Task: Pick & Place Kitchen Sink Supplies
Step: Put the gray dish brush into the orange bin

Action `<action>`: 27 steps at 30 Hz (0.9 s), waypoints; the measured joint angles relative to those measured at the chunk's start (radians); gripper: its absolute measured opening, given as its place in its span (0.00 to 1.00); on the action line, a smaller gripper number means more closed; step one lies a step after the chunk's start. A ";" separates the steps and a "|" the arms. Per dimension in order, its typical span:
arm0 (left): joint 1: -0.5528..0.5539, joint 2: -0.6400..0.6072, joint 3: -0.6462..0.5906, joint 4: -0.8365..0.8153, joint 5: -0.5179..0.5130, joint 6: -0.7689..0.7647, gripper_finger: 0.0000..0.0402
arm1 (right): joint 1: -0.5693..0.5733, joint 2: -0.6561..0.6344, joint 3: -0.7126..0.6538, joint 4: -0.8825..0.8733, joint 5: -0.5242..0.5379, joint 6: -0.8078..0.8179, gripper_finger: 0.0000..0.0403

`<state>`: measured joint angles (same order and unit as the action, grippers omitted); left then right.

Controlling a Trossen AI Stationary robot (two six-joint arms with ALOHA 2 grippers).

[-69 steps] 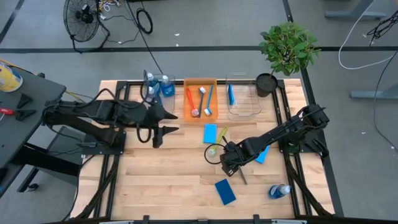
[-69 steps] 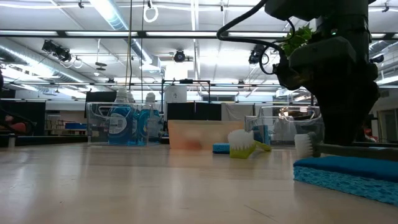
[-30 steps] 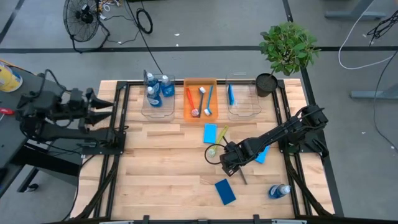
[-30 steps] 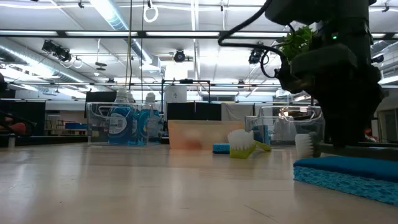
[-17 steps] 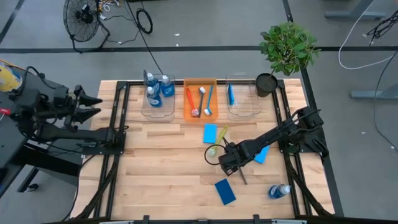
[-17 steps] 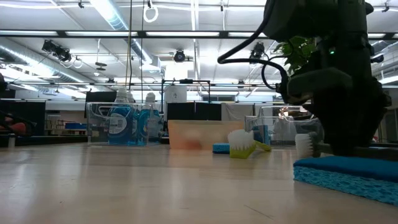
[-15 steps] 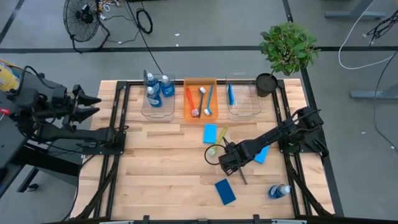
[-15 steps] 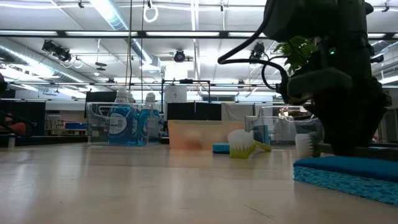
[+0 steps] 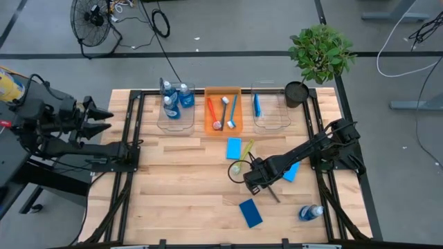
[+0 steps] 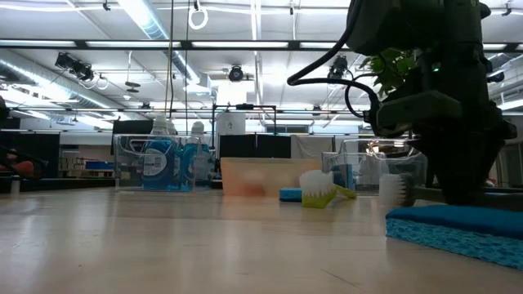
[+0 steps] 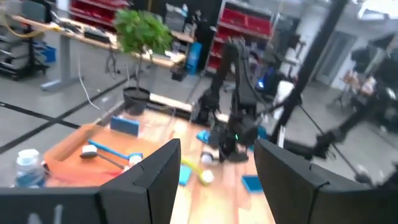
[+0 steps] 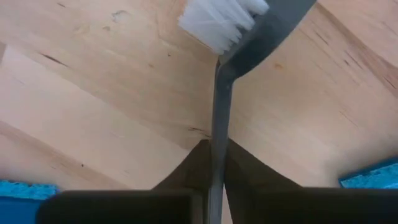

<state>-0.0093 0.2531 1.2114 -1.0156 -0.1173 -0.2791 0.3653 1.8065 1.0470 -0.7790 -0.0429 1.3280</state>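
Observation:
My right gripper points down at the table's middle right, shut on a dark grey brush with white bristles. The low view shows those bristles beside the gripper. A yellow-green brush and a blue sponge lie flat just beyond it. Another sponge and a small bottle lie near the front edge. A third sponge is partly hidden under the right arm. My left gripper stands open, drawn back off the table's left edge. My right gripper pinches the dark grey brush's thin handle between its two fingers, a short way behind the head. The fingers come from above, pointing down, and lie across the handle. The brush lies level and low along the table, its free handle end pointing toward the near edge.
Along the far edge stand a clear bin with bottles, an orange bin with brushes and a clear bin holding a sponge. A potted plant stands at the far right corner. Bare wood lies at the table's left and near left.
My right gripper has shut on the dark grey brush's handle, and the brush has turned slightly, its bristles shifting a little. My left arm has drawn back well off the table's left edge and risen a little, and is still moving slowly.

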 joint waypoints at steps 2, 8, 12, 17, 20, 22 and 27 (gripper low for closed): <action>0.000 0.000 0.000 -0.035 0.013 0.025 0.52 | 0.000 0.000 0.000 0.001 0.000 0.000 0.05; 0.000 0.000 0.000 -0.176 -0.007 0.108 0.52 | 0.000 0.000 0.001 0.001 -0.002 -0.001 0.05; 0.000 0.000 0.000 -0.260 -0.063 0.165 0.52 | 0.000 0.000 0.001 0.001 -0.002 -0.001 0.07; 0.000 0.000 0.000 -0.338 -0.072 0.186 0.52 | 0.000 0.000 0.001 0.002 -0.002 -0.001 0.04; 0.000 0.000 0.000 -0.370 -0.073 0.194 0.52 | 0.000 0.000 0.001 0.002 -0.002 -0.001 0.04; 0.000 0.000 0.000 -0.366 -0.073 0.194 0.52 | 0.000 0.000 0.001 0.002 -0.002 -0.001 0.03; 0.000 0.000 0.000 -0.367 -0.073 0.197 0.52 | 0.000 -0.007 0.000 0.002 -0.004 0.003 0.03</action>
<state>-0.0093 0.2531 1.2110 -1.3823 -0.1902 -0.0822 0.3653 1.7996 1.0470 -0.7773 -0.0467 1.3312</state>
